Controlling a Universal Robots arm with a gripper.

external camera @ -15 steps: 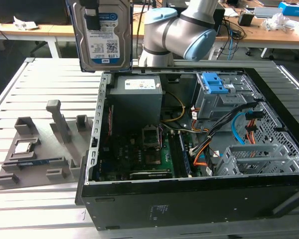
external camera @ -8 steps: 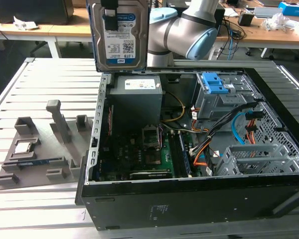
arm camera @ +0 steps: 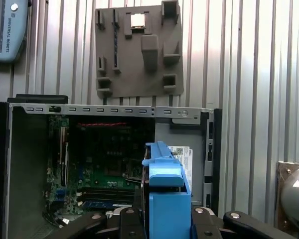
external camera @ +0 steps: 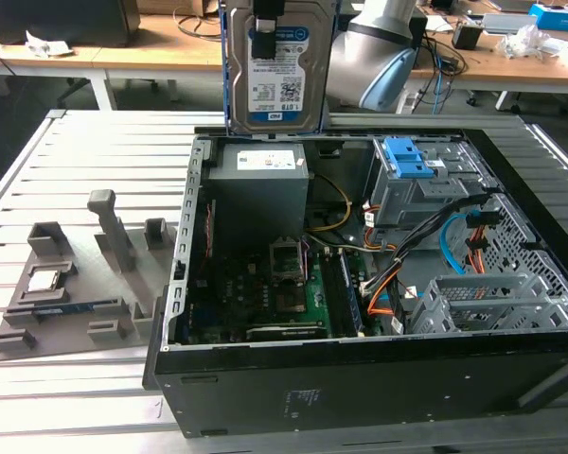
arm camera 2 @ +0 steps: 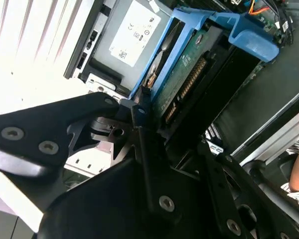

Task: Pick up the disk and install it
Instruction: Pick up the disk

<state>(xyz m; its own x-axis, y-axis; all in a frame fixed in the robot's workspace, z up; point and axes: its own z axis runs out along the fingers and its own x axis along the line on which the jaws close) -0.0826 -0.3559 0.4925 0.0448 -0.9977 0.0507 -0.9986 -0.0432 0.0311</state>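
Above the open computer case [external camera: 360, 312] in the exterior view, my end effector [external camera: 263, 38] is clamped on the disk [external camera: 270, 90], which hangs upright with its label facing the camera, clear of the case. Right under it sits the grey power supply [external camera: 260, 180]; the drive cage [external camera: 412, 175] with the blue latch lies toward the exterior view's right. On the slatted counter [external camera: 76, 142], at the exterior view's left, a grey fixture plate [external camera: 85, 303] carries a small square chip [external camera: 45, 279].

In the second wrist view, my black fingers [arm camera 2: 139, 112] pinch the disk's blue frame [arm camera 2: 189, 25] at one end. The green circuit-board side and its connector row face the lens, and the power supply's white label shows beyond.

In the first wrist view, the disk appears edge-on, its blue frame gripped between my fingers. Past it lie the motherboard [arm camera: 104, 159] inside the case, then the fixture plate and chip on the counter.
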